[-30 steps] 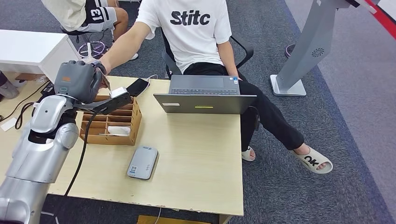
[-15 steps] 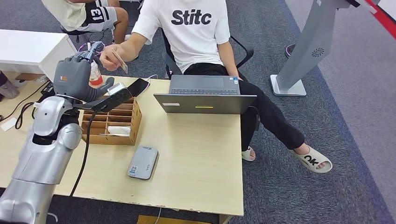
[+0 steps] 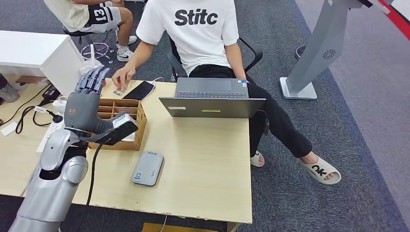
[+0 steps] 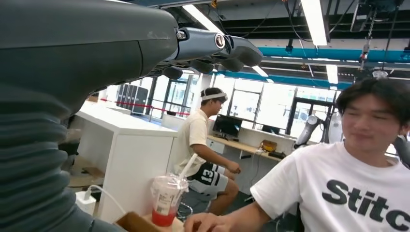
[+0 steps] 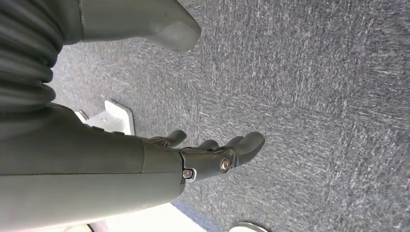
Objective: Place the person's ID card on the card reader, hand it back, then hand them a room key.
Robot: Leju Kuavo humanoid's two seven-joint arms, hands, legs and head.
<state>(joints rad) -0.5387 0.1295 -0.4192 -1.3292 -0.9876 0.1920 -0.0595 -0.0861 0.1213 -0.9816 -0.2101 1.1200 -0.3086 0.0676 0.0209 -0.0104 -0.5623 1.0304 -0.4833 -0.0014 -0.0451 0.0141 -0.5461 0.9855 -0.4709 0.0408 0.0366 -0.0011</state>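
Left robot hand point(image 3: 86, 102) released above wooden organizer point(image 3: 117, 124), laptop point(image 3: 212, 99) and card reader point(image 3: 148, 167) nearby, right robot hand point(image 5: 212, 157) released.

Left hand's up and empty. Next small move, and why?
Probably draw the left hand back from the wooden organizer, toward the table's near left edge. The hand is open and holds nothing, the card reader is bare, and the person's hand rests on what looks like a card by the phone, so the ID looks returned.

Matt pale wood-look table point(image 3: 203, 159); brown cardboard-like organizer point(image 3: 138, 126) (at its 10 o'clock); smooth grey plastic card reader point(image 3: 147, 168); rough grey carpet point(image 3: 338, 121).
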